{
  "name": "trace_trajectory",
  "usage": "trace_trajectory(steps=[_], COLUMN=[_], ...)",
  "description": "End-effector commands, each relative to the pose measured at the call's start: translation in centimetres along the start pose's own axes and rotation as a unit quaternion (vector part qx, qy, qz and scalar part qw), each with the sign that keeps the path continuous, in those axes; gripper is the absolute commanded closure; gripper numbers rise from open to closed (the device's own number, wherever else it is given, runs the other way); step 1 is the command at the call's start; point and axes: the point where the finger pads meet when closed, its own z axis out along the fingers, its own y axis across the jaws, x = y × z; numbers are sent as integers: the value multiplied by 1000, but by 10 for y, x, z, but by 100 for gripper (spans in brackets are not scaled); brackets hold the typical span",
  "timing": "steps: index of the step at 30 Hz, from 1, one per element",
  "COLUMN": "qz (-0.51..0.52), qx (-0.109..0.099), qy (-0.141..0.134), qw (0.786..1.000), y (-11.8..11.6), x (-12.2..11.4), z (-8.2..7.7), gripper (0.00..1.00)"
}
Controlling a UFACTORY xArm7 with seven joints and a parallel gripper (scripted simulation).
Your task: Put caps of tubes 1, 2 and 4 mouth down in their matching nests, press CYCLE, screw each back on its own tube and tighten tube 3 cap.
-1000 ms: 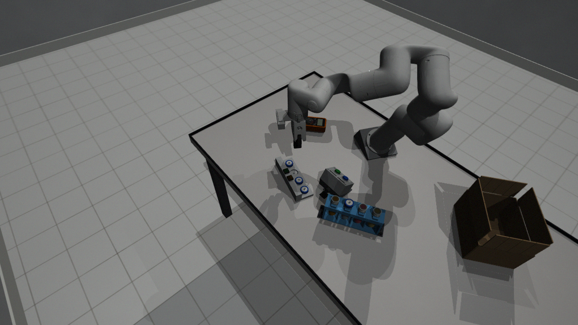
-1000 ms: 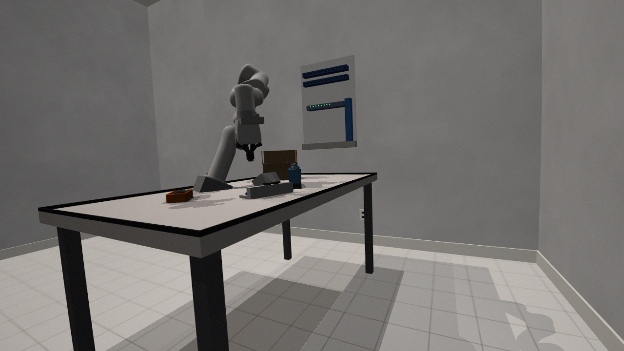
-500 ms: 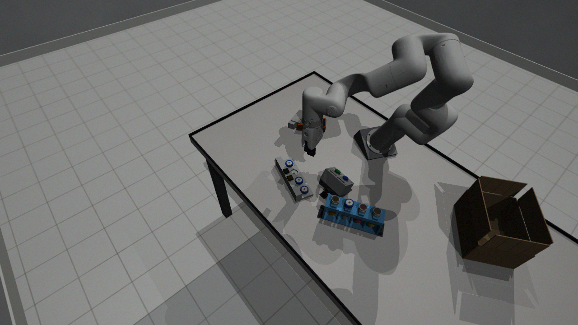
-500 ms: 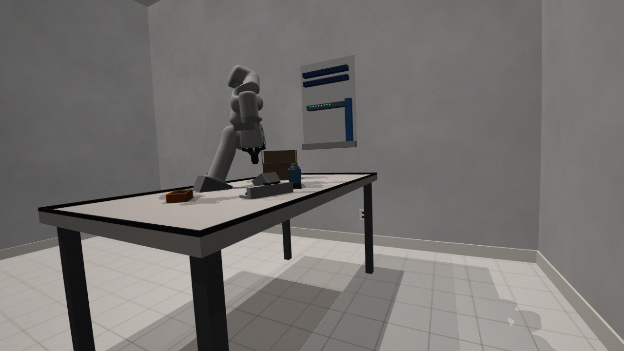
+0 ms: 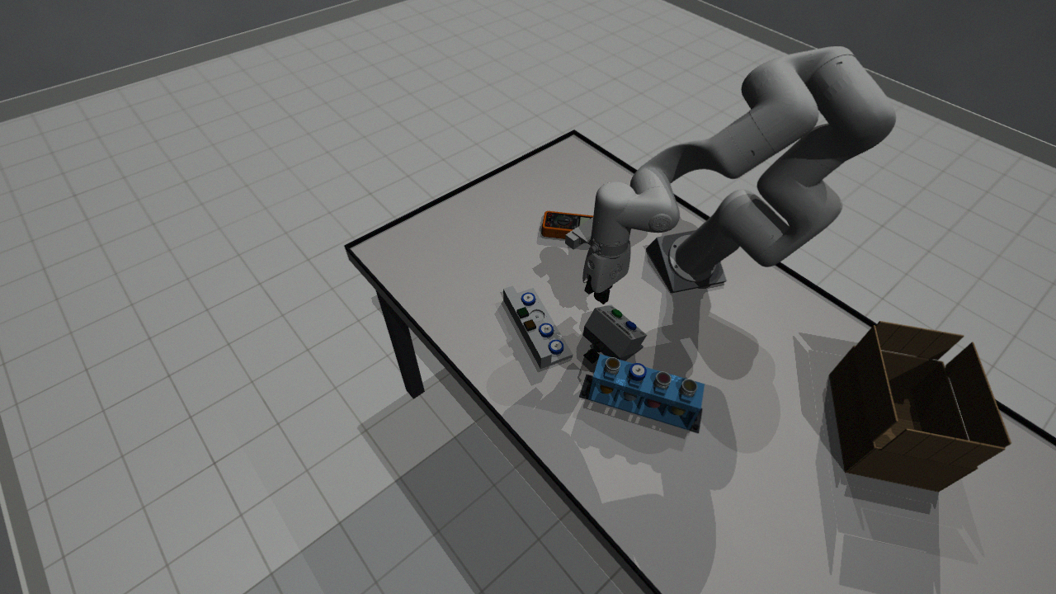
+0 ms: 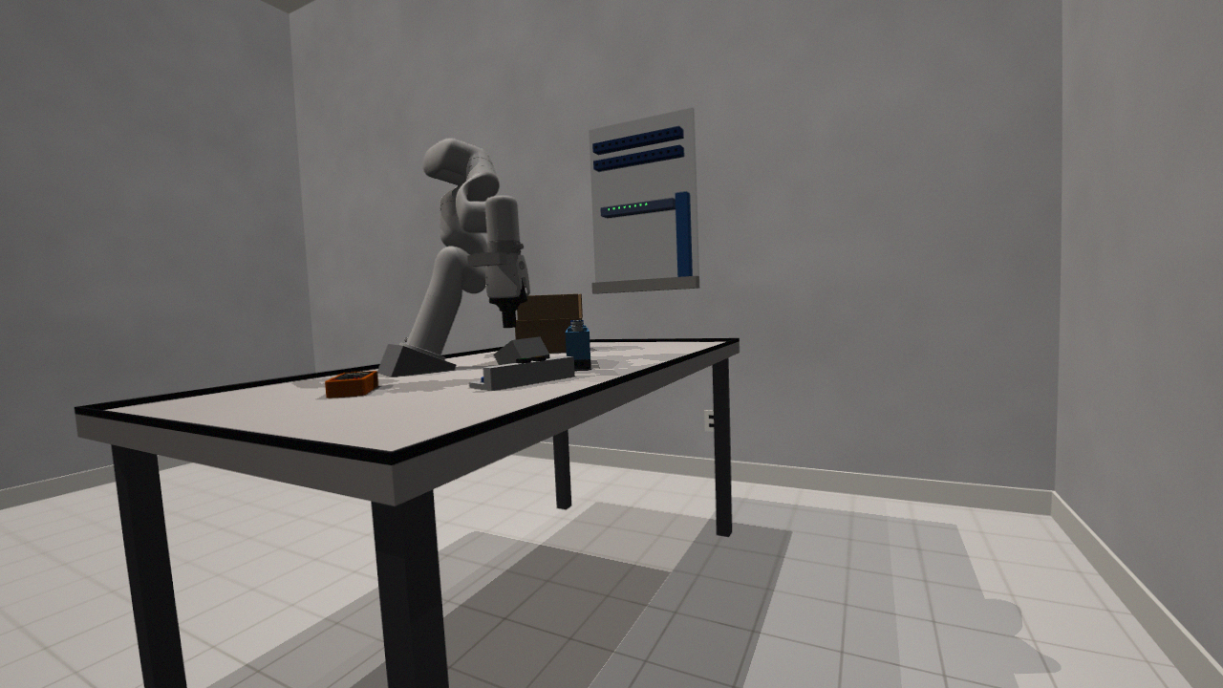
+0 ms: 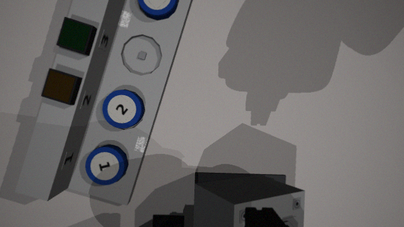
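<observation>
The gripper [image 5: 599, 295] hangs fully closed and holds nothing. Just below it sits the key housing [image 5: 615, 330]; the cap tray [image 5: 536, 327], caps in nests 1, 2 and 4, lies beside it.

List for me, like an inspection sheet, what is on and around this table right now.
Surface: grey table with a black edge, crossed by the arm's shadows.
Job's things: cap 1, cap 2 and cap 4 sit in the cap tray; nest 3 has no cap. Green lamp and amber lamp are dark. The tube rack has one blue-capped tube. Key housing is beside it.
Clutter: orange meter, open cardboard box.
Grippers: gripper shut, holding nothing, above the key housing.
Cables: nothing seen.
Surroundings: tiled floor, wall panel.
</observation>
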Motion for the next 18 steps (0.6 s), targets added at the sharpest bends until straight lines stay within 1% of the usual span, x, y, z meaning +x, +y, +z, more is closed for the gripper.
trace_trajectory(steps=[1, 3, 9, 18], qz=[7, 7, 7, 7], qx=[5, 5, 5, 5], qy=[15, 15, 15, 15], qw=[1000, 1000, 1000, 1000], y=[12, 12, 30, 31], x=[-31, -31, -72, -75], z=[5, 5, 15, 16], gripper=[100, 100, 100, 100])
